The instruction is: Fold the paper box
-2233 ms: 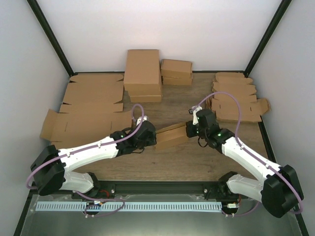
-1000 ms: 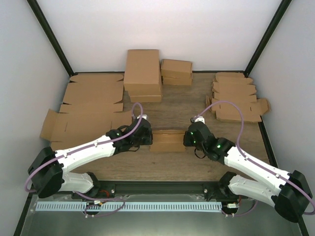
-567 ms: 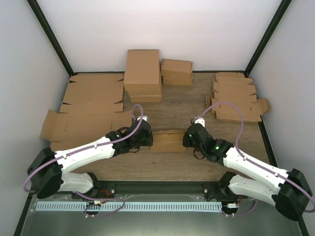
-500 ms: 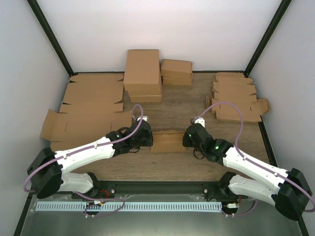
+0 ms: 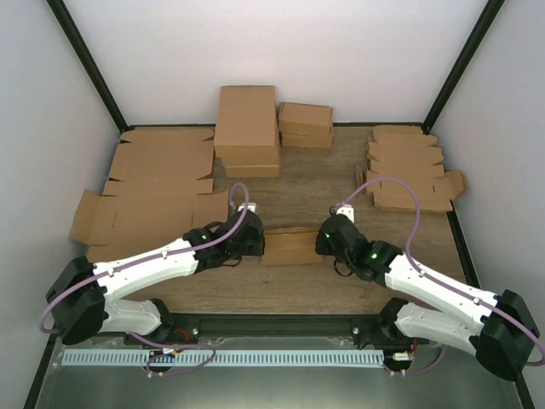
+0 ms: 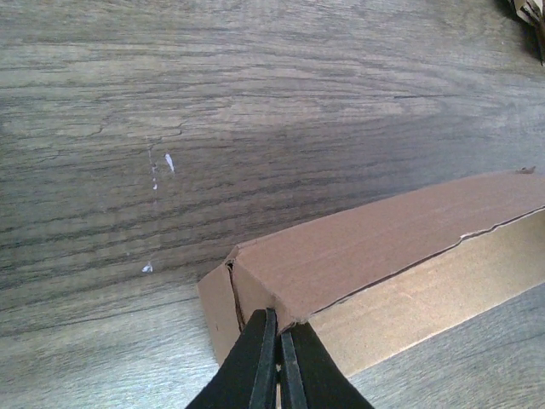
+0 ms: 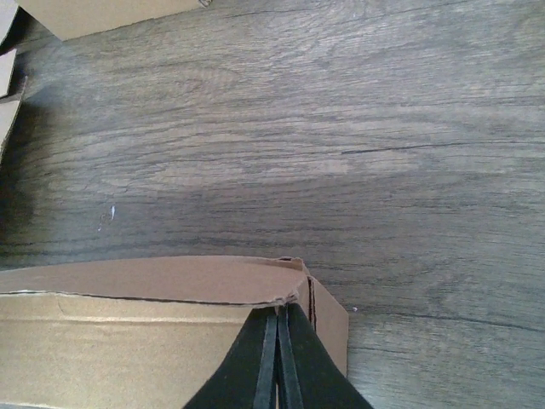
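The paper box [image 5: 289, 245] is a small brown closed carton lying flat on the wooden table between my two arms. My left gripper [image 5: 258, 244] is at its left end and my right gripper [image 5: 324, 242] at its right end. The left wrist view has the box [image 6: 383, 247] running off to the right. There the left gripper [image 6: 278, 317] is shut, its tips against the lid's front corner. From the right wrist, the box [image 7: 128, 281] stretches left. The right gripper [image 7: 278, 312] is shut too, its tips touching the lid's edge near the end flap.
Large flat cardboard sheets [image 5: 162, 162] cover the table's left side. Big folded brown boxes [image 5: 247, 128] stand at the back, with a smaller stack [image 5: 305, 124] beside them. A pile of small die-cut pieces [image 5: 410, 170] lies at the right. Enclosure walls close in on both sides.
The box was tilted between the grippers about two seconds ago; it now lies level on the table. Over the last second both arms have barely shifted and both grippers stayed shut.
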Action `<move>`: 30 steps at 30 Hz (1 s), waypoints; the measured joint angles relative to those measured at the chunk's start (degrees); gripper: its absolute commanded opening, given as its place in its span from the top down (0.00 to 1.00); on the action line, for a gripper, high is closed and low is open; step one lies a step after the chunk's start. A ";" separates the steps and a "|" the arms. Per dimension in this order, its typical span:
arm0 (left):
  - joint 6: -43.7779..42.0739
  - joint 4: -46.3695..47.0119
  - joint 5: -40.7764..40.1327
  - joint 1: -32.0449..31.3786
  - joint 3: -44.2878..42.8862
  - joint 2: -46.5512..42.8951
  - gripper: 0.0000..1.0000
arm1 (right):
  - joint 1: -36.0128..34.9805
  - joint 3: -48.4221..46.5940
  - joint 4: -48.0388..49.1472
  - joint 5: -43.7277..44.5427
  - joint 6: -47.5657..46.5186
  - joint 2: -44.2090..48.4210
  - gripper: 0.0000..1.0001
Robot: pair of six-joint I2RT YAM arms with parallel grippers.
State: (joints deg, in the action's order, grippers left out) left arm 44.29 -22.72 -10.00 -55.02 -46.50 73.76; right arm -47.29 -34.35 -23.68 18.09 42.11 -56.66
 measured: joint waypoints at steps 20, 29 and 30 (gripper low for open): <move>0.50 -1.88 -1.53 -1.55 -0.26 0.15 0.96 | -1.36 1.90 1.90 1.51 4.09 0.35 0.93; 0.46 -4.50 -1.29 -2.25 -1.14 0.22 0.96 | -2.36 1.33 -3.58 -0.26 4.20 -0.13 0.94; 0.46 -4.68 -1.29 -2.25 -1.20 0.22 0.96 | -2.36 1.27 -3.76 -0.24 4.15 -0.17 0.94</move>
State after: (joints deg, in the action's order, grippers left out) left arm 44.75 -27.40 -11.29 -57.28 -47.70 73.97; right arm -49.65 -33.08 -27.44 17.85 46.26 -56.84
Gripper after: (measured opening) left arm 0.041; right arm 0.074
